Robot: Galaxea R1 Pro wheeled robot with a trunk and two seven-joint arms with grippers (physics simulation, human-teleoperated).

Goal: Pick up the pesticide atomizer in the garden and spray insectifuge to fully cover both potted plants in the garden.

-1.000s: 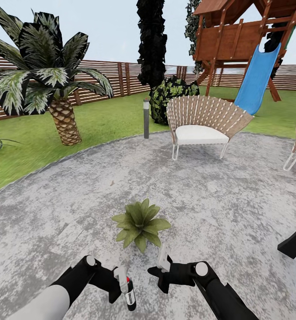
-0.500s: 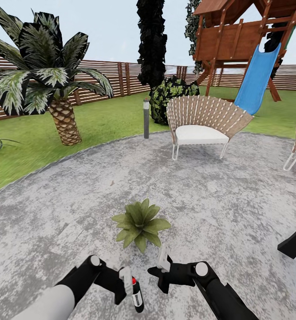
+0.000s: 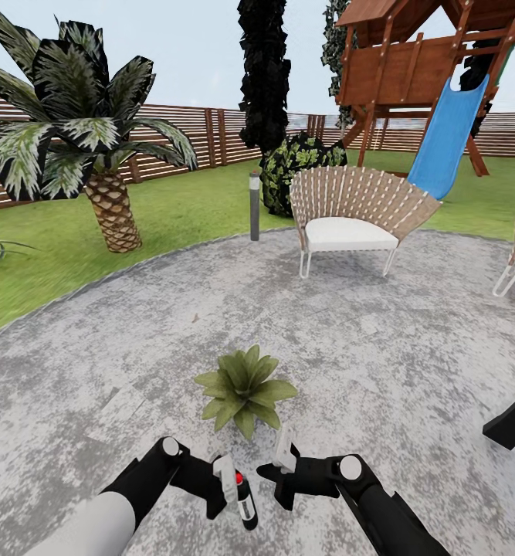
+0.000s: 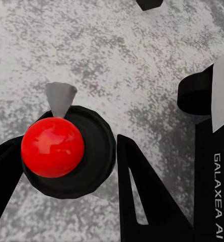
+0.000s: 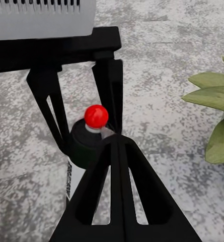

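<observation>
The left gripper [image 3: 230, 494] is clamped on the atomizer [image 3: 245, 503], its fingers either side of the dark bottle, whose red-tipped top [image 4: 52, 146] faces the left wrist camera. In the head view the bottle hangs low over the grey patio [image 3: 381, 355], just short of the plant [image 3: 245, 388] and straight in front of it. The right gripper [image 3: 282, 472] sits beside it, near the plant's front leaves; its black fingers [image 5: 117, 186] look pressed together with nothing between them, though the angle makes that hard to be sure of. From the right wrist view the bottle [image 5: 89, 138] shows held in the other arm's jaws, with leaves [image 5: 215, 113] at the edge. So the pick-up seems done; no spray is visible, and whether this plant is covered cannot be told. A second plant is not identifiable here, so at least that one likely remains.
</observation>
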